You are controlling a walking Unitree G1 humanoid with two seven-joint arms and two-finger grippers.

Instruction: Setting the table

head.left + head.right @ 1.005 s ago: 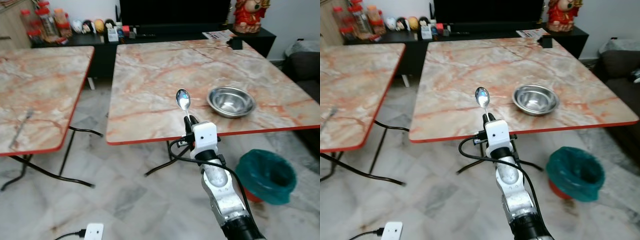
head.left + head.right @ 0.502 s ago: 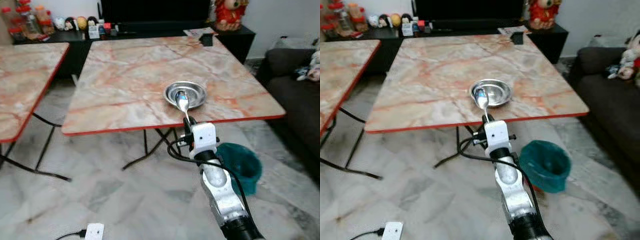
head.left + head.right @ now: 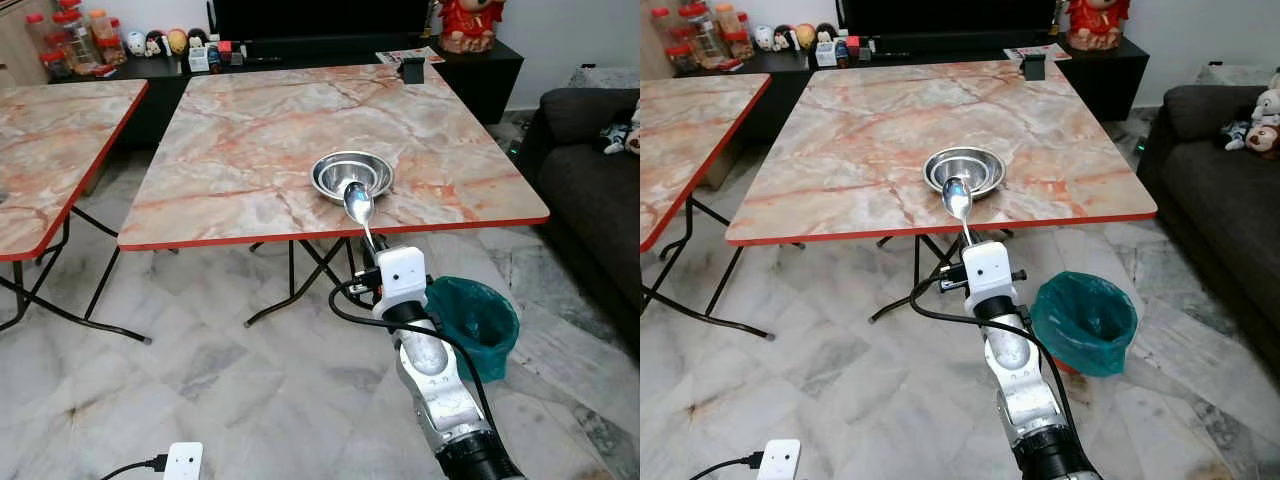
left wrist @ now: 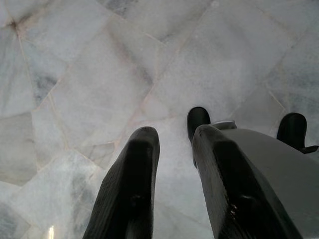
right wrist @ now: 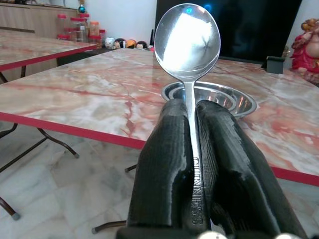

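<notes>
With the view now swung to centre the marble-patterned folding table (image 3: 250,130), the right gripper (image 5: 192,149), jaws pinching an upright steel spoon (image 3: 358,204), faces the round steel bowl (image 3: 352,175); placement appears imminent.

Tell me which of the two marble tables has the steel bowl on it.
The marble table straight ahead carries the steel bowl, near its front edge. The other table, on the robot's left, does not.

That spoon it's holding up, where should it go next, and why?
Probably forward over the table, to set it beside the steel bowl. The right hand grips the spoon upright, short of the table's red edge, and the bowl sits alone near that edge.
</notes>
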